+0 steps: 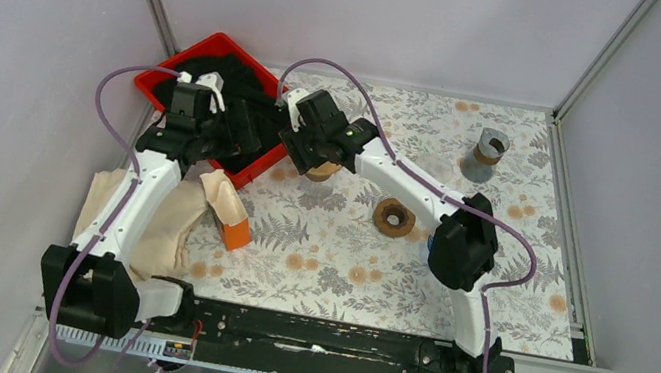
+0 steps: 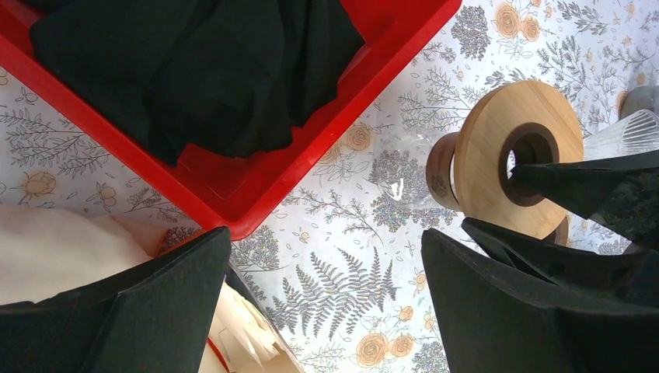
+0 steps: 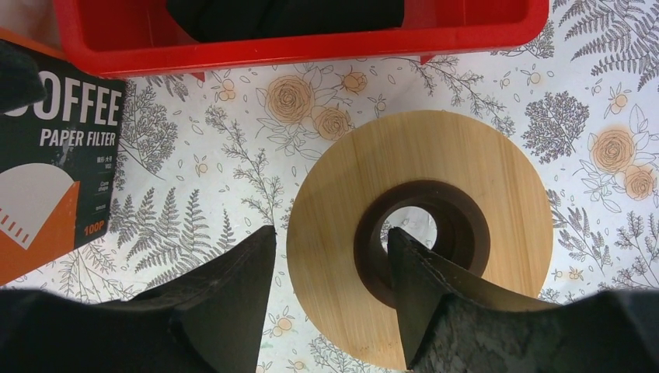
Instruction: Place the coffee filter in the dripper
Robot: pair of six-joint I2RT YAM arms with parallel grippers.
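Near the bases: beige cloth (image 1: 147,227), with the coffee filter pack (image 3: 54,179) touching its right edge, orange end toward mid-table. No loose filter is out, so the filters sit in the pack, near the dripper (image 3: 482,194) stand and to its left.

L gripper (image 2: 322,241) hovers by the red tray (image 2: 256,210) corner, jaws spread wide, holding nothing. R gripper (image 3: 330,237) is down on the wooden dripper stand: one finger in the centre hole, the other outside the wooden rim. It's part-spread w/ a thin gap at the rim, so it looks like straddling, not pinching.

Second wooden ring (image 1: 394,218) sits mid-table, glass coffee server at the back right.

Step, I'd say: positioning the dripper stand, pre-filter. Next calls for one filter pulled from the pack & set point-down into the ribbed dripper.
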